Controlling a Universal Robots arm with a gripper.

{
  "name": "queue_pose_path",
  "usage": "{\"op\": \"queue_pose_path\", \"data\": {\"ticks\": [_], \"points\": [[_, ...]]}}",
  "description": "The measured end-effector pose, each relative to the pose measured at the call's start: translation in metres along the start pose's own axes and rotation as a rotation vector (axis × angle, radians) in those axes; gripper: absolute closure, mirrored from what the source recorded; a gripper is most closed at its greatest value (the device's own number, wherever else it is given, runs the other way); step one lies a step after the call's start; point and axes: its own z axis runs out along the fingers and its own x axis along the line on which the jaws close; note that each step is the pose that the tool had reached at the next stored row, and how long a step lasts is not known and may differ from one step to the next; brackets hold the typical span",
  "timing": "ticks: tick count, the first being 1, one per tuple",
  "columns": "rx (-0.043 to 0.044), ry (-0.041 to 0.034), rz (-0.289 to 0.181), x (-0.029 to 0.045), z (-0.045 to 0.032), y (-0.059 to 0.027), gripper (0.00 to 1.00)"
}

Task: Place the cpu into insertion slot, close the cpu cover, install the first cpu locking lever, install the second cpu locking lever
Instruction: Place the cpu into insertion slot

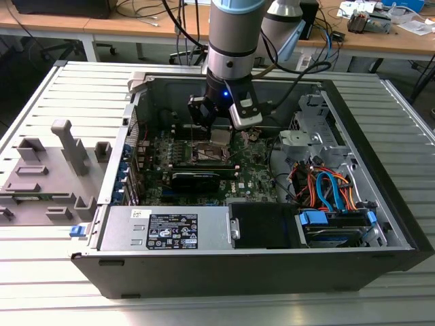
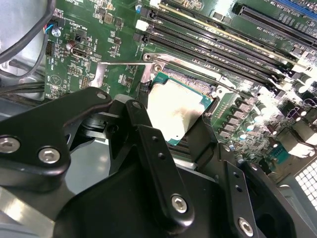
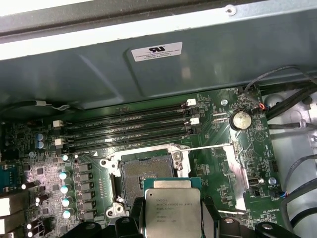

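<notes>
The cpu (image 3: 172, 213), silvery top up, sits clamped by two opposite edges between the black fingers (image 2: 148, 144) of the hand (image 2: 171, 116), which is closed on it. It hangs over the insertion slot (image 3: 143, 174) and is not seated; in the first wrist view it overlaps one edge of the slot, whose dark centre lies bare. The cpu cover (image 3: 237, 178) is swung open just beside the slot. Long black memory slots (image 3: 124, 130) run near the slot on the green motherboard (image 3: 218, 130). The board lies in an open computer case (image 1: 380, 204) on a ribbed grey tabletop (image 1: 217, 309).
</notes>
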Motion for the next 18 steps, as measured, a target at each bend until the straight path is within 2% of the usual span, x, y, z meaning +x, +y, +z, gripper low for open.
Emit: {"op": "queue_pose_path", "data": {"ticks": [18], "points": [[0.0014, -0.0013, 0.013, 0.0000, 0.0006, 0.0000, 0.45]]}}
